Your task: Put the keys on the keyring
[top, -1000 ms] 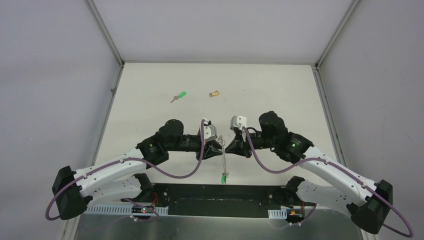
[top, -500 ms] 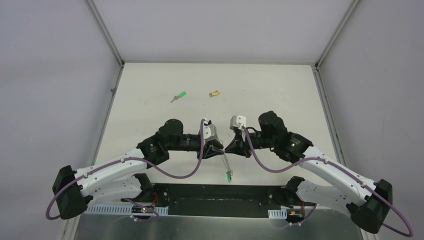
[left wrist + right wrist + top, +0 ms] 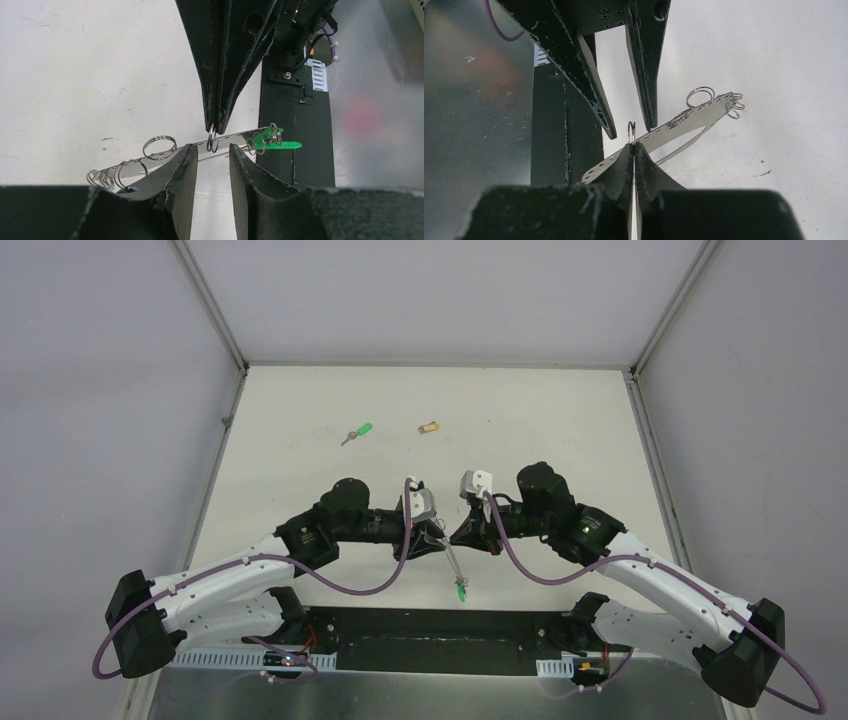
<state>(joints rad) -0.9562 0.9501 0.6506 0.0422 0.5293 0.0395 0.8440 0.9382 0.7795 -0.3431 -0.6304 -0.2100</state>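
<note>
So the keyring (image 3: 453, 566) is up in the air between the 2 arms, over the near part of the table (image 3: 540, 410). From the wrist views it's a flat metal strip (image 3: 245, 136) with holes along it and a bunch of little wire rings hooked on. It's tilted, with a green tag (image 3: 274, 142) dangling at the low end, which points toward the black base plate (image 3: 440, 625).

The right gripper (image 3: 633, 146) is squeezed fully closed, and it's got 1 small ring (image 3: 631, 131) pinched right at its fingertips. That ring goes through a hole in the strip, so the whole thing looks like it hangs from there.

The left gripper (image 3: 212, 150) faces it tip to tip, fingers partway apart with a clear gap between them. The strip crosses right at those tips and the pinched ring sits in the gap. I honestly can't tell if the left fingers touch the strip, but they aren't clamped on anything.

The 2 loose keys are flat on the table at the far side, well away from both grippers: the green key (image 3: 357, 432) on the left and the yellow-tan key (image 3: 429, 427) to its right, apart from each other.
</note>
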